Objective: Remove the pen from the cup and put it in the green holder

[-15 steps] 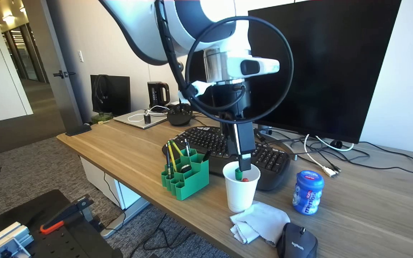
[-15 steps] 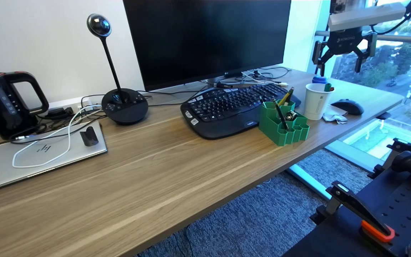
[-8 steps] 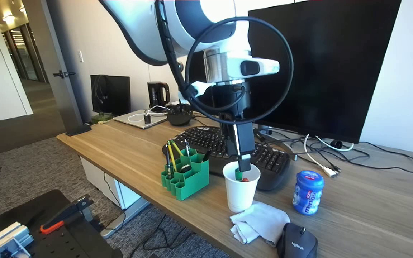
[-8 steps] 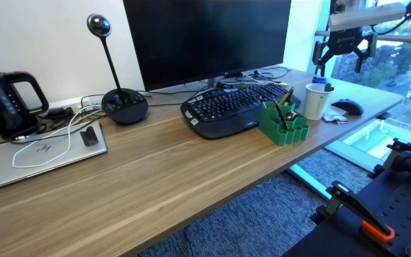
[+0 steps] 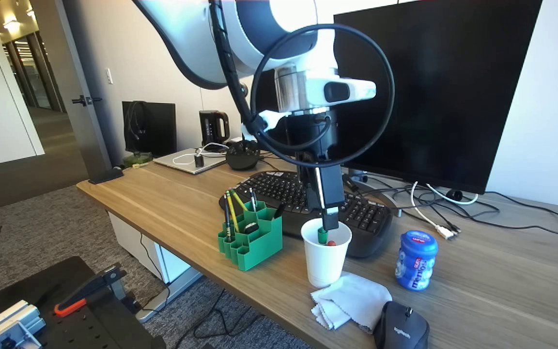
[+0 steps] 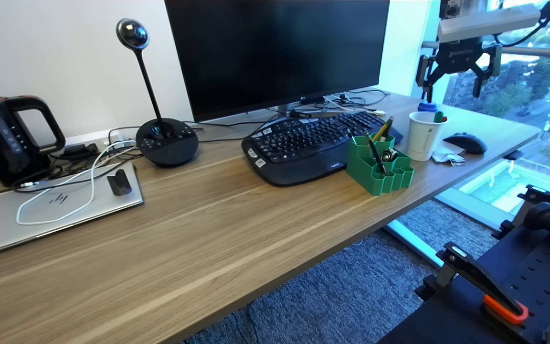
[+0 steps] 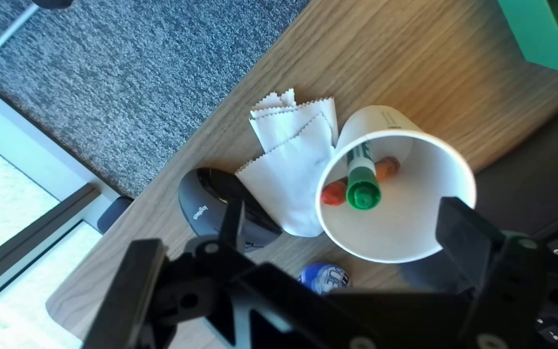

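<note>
Inside the cup (image 7: pixel 419 213), the pen (image 7: pixel 363 180) bares its barrel only in wrist view; the gripper (image 6: pixel 453 94) gapes.

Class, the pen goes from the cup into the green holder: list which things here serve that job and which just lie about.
For the job:
green pen
cup
green holder
gripper, open

Just lying about:
red-tipped item in the cup
white cloth
mouse
blue gum tub
keyboard
kettle
monitor
</note>
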`<state>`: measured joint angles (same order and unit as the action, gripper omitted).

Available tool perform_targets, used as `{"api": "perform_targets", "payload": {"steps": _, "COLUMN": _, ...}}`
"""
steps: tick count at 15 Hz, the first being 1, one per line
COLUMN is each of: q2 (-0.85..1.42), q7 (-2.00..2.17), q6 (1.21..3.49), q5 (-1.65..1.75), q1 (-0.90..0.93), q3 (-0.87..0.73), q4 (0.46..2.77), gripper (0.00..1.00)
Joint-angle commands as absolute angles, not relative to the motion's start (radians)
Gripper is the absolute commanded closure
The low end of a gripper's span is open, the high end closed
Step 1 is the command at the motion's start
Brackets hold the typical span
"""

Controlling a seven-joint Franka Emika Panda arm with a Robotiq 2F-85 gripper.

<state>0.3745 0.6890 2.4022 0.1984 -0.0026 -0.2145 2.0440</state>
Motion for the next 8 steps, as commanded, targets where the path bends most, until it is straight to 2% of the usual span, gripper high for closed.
{"api": "perform_targets", "payload": {"steps": 1, "q2": 0.406, "q7": 0.715, "q6": 2.42, "q5": 0.211, "q1": 0.012, "q3": -0.223, "q4": 2.012, "gripper": 0.0}}
{"api": "perform_targets", "payload": {"steps": 8, "q2": 0.452, "q7": 0.748, "q6": 2.452, "q5": 0.223, "q1": 0.029, "q3": -0.238, "q4": 1.983, "gripper": 0.0}}
